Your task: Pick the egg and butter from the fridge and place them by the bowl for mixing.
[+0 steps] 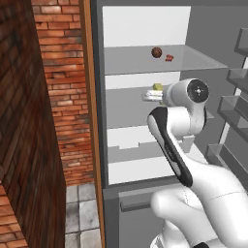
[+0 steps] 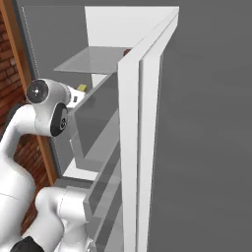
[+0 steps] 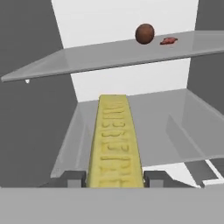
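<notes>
In the hand view the butter [image 3: 114,140], a yellow embossed stick, runs lengthwise away from my gripper [image 3: 114,178], which is shut on its near end, one dark fingertip [image 3: 73,177] on each side. It points over the middle shelf of the open fridge [image 1: 145,24]. From the left base view the butter [image 1: 158,86] peeks out yellow above my gripper [image 1: 154,94] inside the fridge. The egg [image 1: 156,52], a dark reddish-brown ball, rests on the glass shelf above [image 3: 145,33]. The bowl is out of view.
A tiny bright red item [image 1: 169,58] lies just right of the egg. Door racks [image 1: 237,111] jut out on the right, and the open door [image 2: 147,147] stands edge-on near the arm. A brick wall [image 1: 63,97] flanks the left; the grey bottom drawer [image 1: 131,203] sits below.
</notes>
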Available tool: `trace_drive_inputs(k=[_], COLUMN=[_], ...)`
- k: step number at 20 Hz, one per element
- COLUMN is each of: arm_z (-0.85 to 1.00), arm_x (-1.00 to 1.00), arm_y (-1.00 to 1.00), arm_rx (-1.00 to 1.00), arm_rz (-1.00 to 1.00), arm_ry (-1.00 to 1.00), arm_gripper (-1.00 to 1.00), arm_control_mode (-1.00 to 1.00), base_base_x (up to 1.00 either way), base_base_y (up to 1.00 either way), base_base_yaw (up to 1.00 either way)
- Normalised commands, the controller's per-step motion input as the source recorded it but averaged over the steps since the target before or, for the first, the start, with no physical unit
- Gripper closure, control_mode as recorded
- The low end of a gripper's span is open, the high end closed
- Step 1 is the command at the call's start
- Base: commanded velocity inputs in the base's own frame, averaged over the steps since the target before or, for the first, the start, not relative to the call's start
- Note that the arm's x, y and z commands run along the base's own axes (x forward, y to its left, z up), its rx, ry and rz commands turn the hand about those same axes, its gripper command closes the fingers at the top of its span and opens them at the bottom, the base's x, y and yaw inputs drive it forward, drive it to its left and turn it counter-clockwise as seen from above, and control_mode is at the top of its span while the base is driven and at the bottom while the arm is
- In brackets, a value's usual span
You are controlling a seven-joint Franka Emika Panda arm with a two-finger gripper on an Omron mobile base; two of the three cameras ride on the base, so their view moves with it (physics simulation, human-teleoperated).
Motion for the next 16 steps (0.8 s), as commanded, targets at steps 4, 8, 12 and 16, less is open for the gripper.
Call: trace_drive_inputs(k=[4,8,12,16], arm_z=[-0.43,-0.40,-0.39,-0.06], arm_x=[-0.39,-0.27,-0.24,-0.02], arm_y=[0.09,0.09,0.03,0.00], arm_rx=[0.00,0.00,0.00,0.02], arm_rz=[0.00,0.00,0.00,0.00], arm_ry=[0.18,0.19,0.13,0.00], arm_gripper=[1.00,1.00,1.00,1.00], arm_control_mode=[-1.00,-1.00,-1.00,-1.00], base_base_x=[0.00,0.00,0.00,0.00], base_base_y=[0.00,0.00,0.00,0.00], base_base_yaw=[0.00,0.00,0.00,0.00])
